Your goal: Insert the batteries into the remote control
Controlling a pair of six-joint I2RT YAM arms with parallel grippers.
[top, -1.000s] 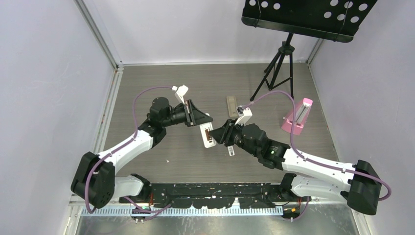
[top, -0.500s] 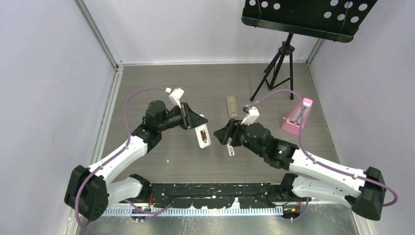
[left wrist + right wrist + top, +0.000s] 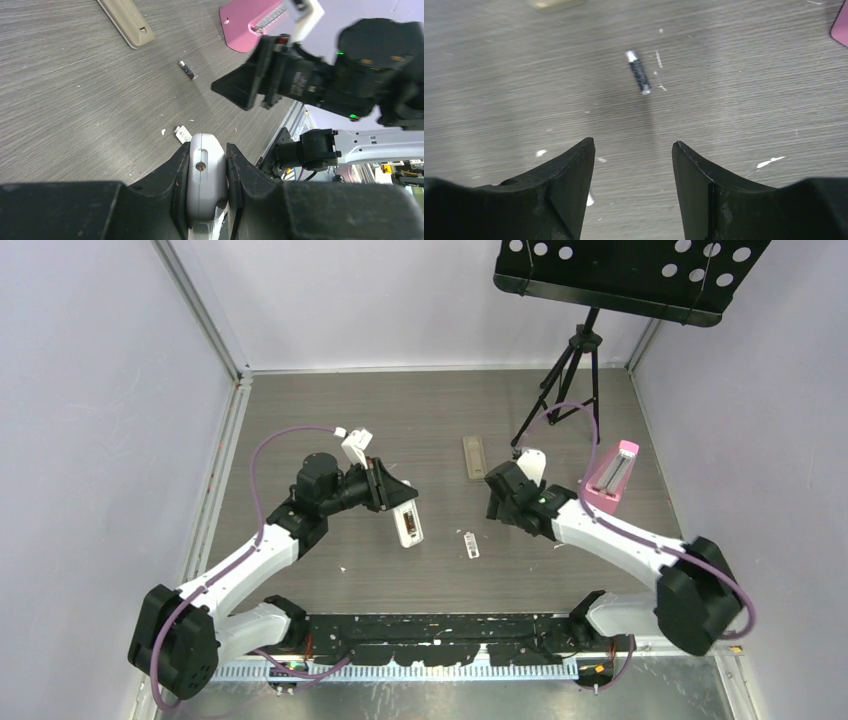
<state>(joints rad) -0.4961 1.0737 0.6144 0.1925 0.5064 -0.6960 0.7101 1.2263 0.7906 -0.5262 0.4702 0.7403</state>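
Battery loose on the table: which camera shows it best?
Right wrist view: the battery lies large and unobstructed on the table, ahead of the open right gripper. The left wrist view shows the battery only as a small dark sliver. In the top view I cannot pick it out.

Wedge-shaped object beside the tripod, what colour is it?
The wedge-shaped object is pink, shown best in the top external view.

- Cut off at 6 o'clock: lower end of remote control (image 3: 203,185), flanks hidden inside left gripper (image 3: 207,147).
- Blurred, label unreadable: battery (image 3: 639,73), toward 12 o'clock in right wrist view.
- Cut off by top edge, near 11 o'clock: tan bar (image 3: 555,4).
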